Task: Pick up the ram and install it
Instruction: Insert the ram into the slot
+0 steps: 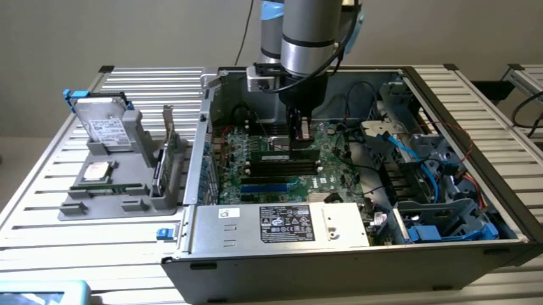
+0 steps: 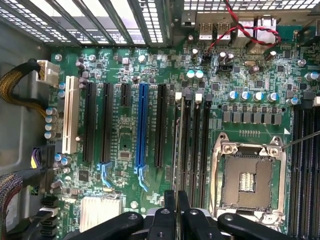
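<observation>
A plain pale wall stands behind a bench (image 1: 51,210) of ribbed metal slats, and an open computer case (image 1: 339,260) lies on it, taking up the middle and the side at the exterior view's right. The arm (image 1: 309,32) reaches straight down into the case, presumably so that it can meet the motherboard (image 1: 231,184) square-on.

The ram (image 1: 288,154) is inside the case, near the middle of the board. It stands on its long edge directly over the row of dark memory slots (image 2: 196,145), beside the bare processor socket (image 2: 247,175). The jaws are almost together, and I judge them clamped on the ram's thin top edge at about mid-length. That looks like a hold meant to keep the stick level and upright, so that its lower edge lines up with one slot. I cannot tell whether it has gone home in the slot or only sits above it.

The ram itself is a long, narrow, thin green board with dark chips along its face and a small pale label. From the wrist view it shows as little more than a dark line between the jaw tips.

Near the bench's edge at the exterior view's left, a grey holder (image 1: 102,206) props up a silver hard drive (image 1: 106,124) and a taller green expansion card (image 1: 168,136), well apart from the work.
</observation>
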